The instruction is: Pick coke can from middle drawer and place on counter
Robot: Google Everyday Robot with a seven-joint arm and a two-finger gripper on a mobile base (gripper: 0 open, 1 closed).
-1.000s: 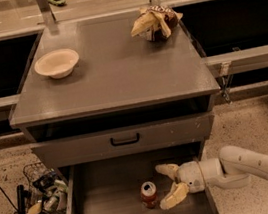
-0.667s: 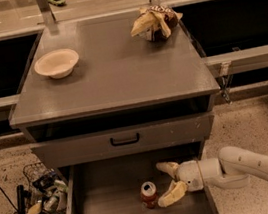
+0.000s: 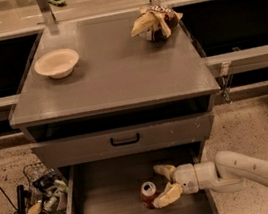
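The coke can [image 3: 148, 193], red with a silver top, stands upright on the grey floor of the open middle drawer [image 3: 109, 206], near its centre. My gripper [image 3: 162, 185] reaches in from the right on a white arm, low inside the drawer. Its two tan fingers are spread open just right of the can, one behind it and one in front, with the lower fingertip [image 3: 160, 202] almost touching the can. The counter [image 3: 113, 72] is the broad grey cabinet top above.
A cream bowl [image 3: 57, 63] sits on the counter's left side and a brown-and-yellow snack bag [image 3: 155, 22] at its back right. A closed drawer front with a black handle [image 3: 125, 140] overhangs the open drawer. A wire basket of clutter [image 3: 44, 193] and cables lie on the floor at left.
My gripper has shifted slightly left toward the can, its fingers now flanking the can's right side. The can has not moved.
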